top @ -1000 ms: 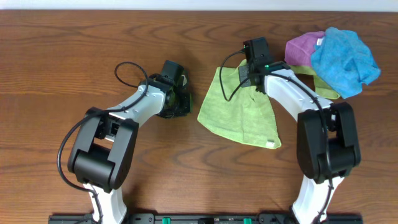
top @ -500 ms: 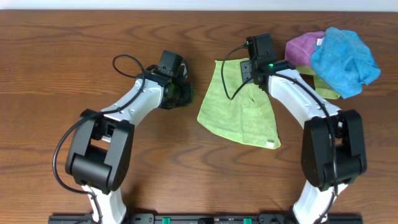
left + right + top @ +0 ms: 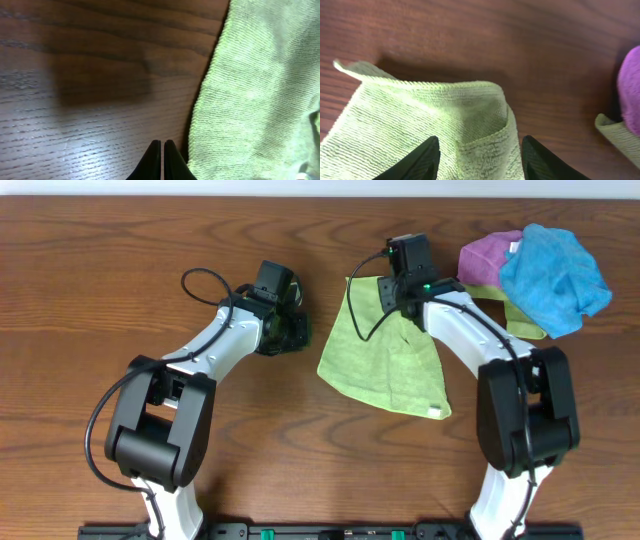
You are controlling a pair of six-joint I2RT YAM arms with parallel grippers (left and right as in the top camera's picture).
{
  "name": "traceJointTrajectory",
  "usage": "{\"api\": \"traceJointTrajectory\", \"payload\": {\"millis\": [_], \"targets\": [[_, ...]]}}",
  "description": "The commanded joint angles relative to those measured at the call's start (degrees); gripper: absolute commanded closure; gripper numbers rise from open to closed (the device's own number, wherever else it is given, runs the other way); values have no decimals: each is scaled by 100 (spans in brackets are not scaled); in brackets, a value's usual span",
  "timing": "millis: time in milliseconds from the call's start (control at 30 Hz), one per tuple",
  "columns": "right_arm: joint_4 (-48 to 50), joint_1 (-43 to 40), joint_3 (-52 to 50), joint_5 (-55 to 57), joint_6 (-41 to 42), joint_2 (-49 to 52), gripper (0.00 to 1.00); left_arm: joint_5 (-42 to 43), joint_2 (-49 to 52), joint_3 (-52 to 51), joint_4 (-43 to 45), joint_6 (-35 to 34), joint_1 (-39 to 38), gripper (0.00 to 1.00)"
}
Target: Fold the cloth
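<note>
Overhead: cloth (image 3: 385, 365) lay spread on worktop (image 3: 90, 270), centre-right, white tag at near corner — no neat fold visible. Right jaws open, straddling rumpled far edge. Left jaws closed, empty, just beside cloth's left edge. Judged: folding barely started — nearly all left.

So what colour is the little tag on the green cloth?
White; the tag shows best in the overhead view.

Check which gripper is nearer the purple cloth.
Right. The right gripper hangs open over the far edge of the lime-green cloth, near the purple cloth. The left gripper, shut, is beyond that cloth's left edge.
</note>
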Motion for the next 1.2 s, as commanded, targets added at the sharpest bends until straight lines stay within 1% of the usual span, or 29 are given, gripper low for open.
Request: {"api": "traceJointTrajectory", "payload": {"millis": [0,67,133,233,333,433,533,600,633,667,733,767,800,1033,1167], "targets": [[17,44,101,-15,-83,184,48,195,-116,109,17,-59,24,94],[37,44,101,2,-83,249,53,199,-116,109,13,-61,24,94],[42,44,101,4,-81,282,61,199,-116,109,13,-59,24,94],[33,42,101,28,-81,286,69,199,-116,109,11,-61,24,94],[-9,42,101,105,-83,286,68,199,-116,109,11,-59,24,94],[-131,37,101,118,-83,291,60,199,-116,109,11,-59,24,95],[-190,37,101,162,-83,297,59,199,-116,109,11,-59,24,94],[-247,37,101,247,-83,297,61,199,-116,109,9,-59,24,94],[-264,37,101,247,-83,297,64,199,-116,109,9,-59,24,94],[-275,37,101,247,-83,297,69,199,-116,109,9,-59,24,94],[-271,37,101,267,-81,297,82,199,-116,109,7,-59,24,95],[-267,37,101,317,-79,297,91,199,-116,109,7,-59,24,94],[-267,37,101,409,-63,295,98,199,-116,109,7,-59,24,94],[-308,61,103,1609,-63,-15,99,197,-116,109,13,-59,24,94],[-332,-2,103,2044,-66,-173,99,199,-116,109,13,-61,24,94]]}}
